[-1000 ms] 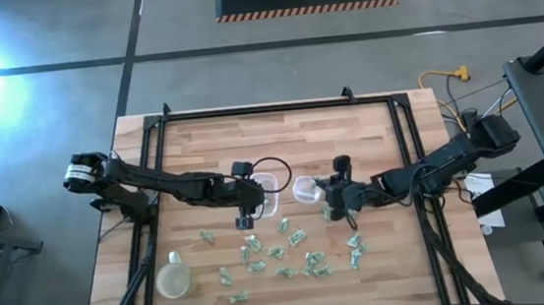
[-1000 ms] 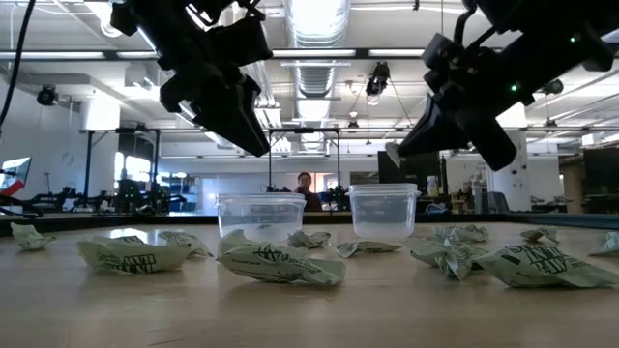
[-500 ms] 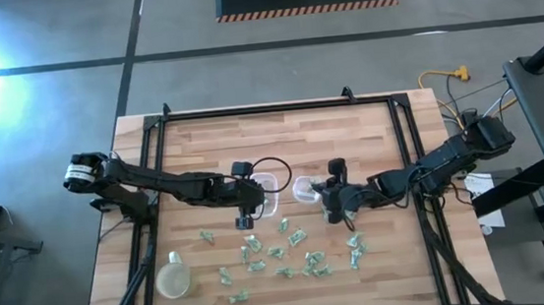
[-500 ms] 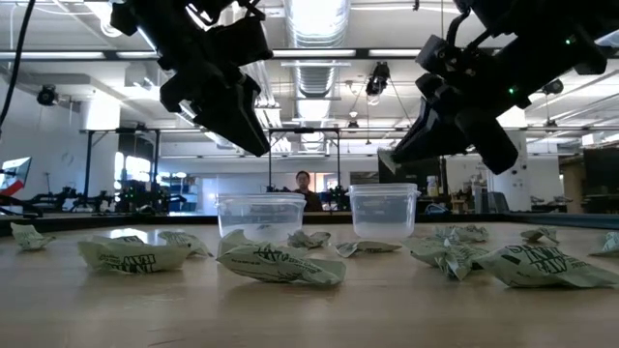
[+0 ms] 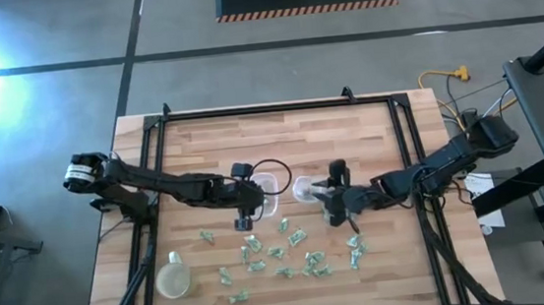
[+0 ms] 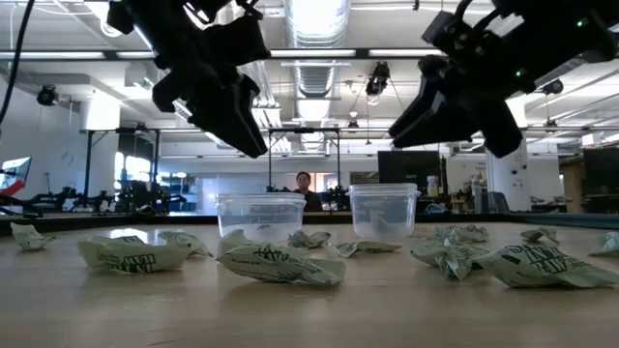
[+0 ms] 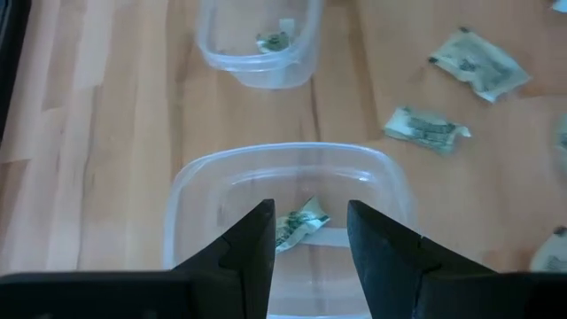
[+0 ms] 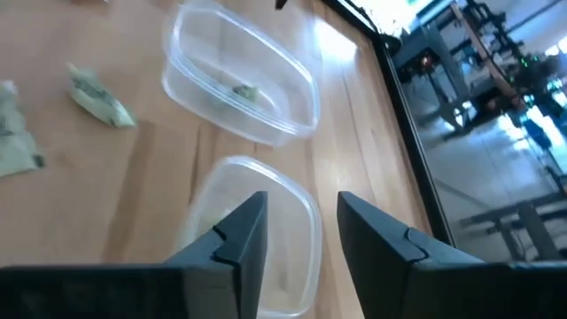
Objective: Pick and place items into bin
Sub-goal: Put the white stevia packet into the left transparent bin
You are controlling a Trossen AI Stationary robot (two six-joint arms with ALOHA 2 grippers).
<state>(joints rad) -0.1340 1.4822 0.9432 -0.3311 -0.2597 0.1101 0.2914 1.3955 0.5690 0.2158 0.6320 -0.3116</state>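
Mostly the items [image 5: 283, 258] lie scattered on the table [image 5: 203, 149], near the two bins [image 5: 268, 194] — light, crinkly, slippery; pinch mid-body. Left gripper [image 7: 307, 232] and right gripper [image 8: 299, 221] hover over bins, jaws parted, empty.

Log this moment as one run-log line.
left hand: open, above left container, one packet inside | right hand: open, empty, above right container | loose packets remain on table
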